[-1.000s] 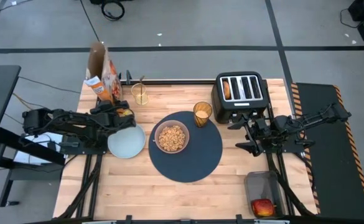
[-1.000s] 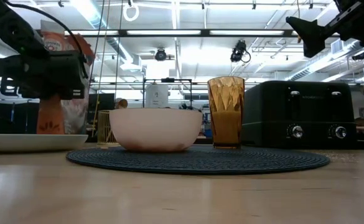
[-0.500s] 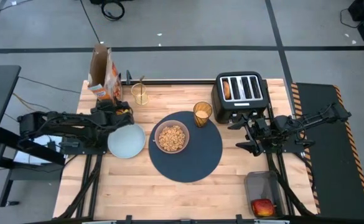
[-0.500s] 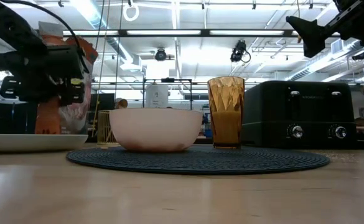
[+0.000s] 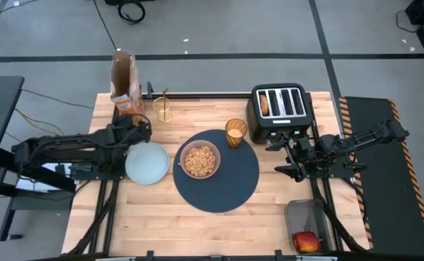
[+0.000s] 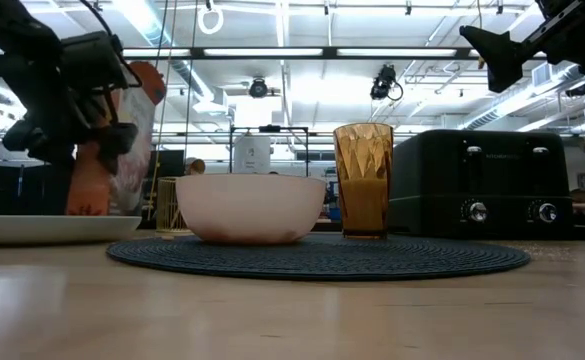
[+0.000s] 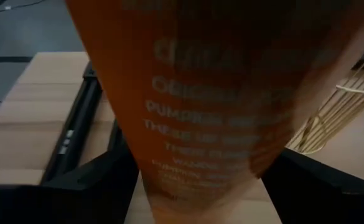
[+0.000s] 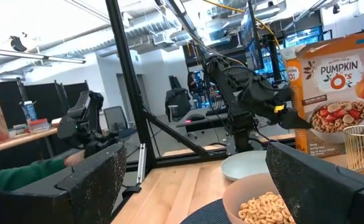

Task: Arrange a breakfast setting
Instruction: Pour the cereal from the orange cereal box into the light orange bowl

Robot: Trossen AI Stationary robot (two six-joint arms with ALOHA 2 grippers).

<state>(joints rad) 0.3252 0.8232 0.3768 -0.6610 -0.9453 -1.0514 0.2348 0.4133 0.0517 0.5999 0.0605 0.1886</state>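
**Setting the Breakfast Table: Cereal Poured, Fruit and Bagel Yet to Arrive**

Taking shape at the middle of the table (image 5: 197,232), seen from above, the breakfast setting looks a little over half done. The large dark-blue mat (image 5: 222,185) lies at centre. The pink bowl (image 5: 200,161), filled with cereal rings, sits on the mat's 10 o'clock part. The amber tumbler (image 5: 235,133) stands on the mat's rim at 1 o'clock. The pale-blue plate (image 5: 147,163) lies bare just beside the mat at 9 o'clock.

The cereal box (image 5: 127,85) stands upright at the table's 11 o'clock corner. The left gripper (image 5: 136,123) is just before it with its fingers spread to either side of the box. They grip the carton. A small gold wire cup (image 5: 163,109) waits between the box and the mat. A thin stem that may be the gold spoon rises from it.

What appears left to do lies on the right. The bagel (image 5: 264,105) sits in a slot of the black toaster (image 5: 280,109) at 1 o'clock. The red apple (image 5: 307,241) rests in a container at the 5 o'clock corner, well apart from the plate. The right gripper (image 5: 275,159) hovers at 3 o'clock beside the toaster, jaws wide and holding nothing.
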